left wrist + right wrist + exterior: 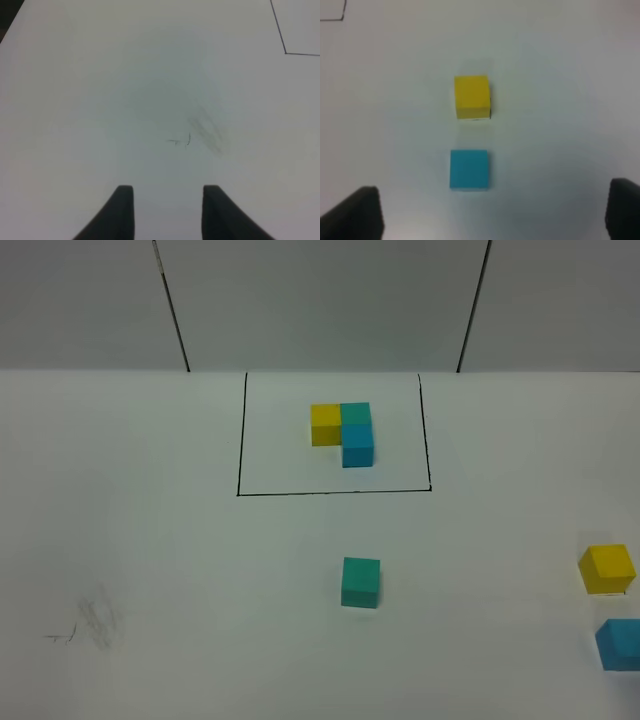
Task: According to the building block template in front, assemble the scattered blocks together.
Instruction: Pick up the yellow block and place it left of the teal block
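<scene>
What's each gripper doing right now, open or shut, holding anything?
Left gripper: open, holding nothing.
Right gripper: open wide, empty; sky-blue cube in front of it, untouched.

Template (342,433), far centre, black-framed: yellow left, teal touching its right, sky-blue touching teal's near side, forming an L. Loose teal cube (360,582) near centre, upright. Yellow cube (607,569) at right edge; blue cube (620,644) nearer, apart.
</scene>
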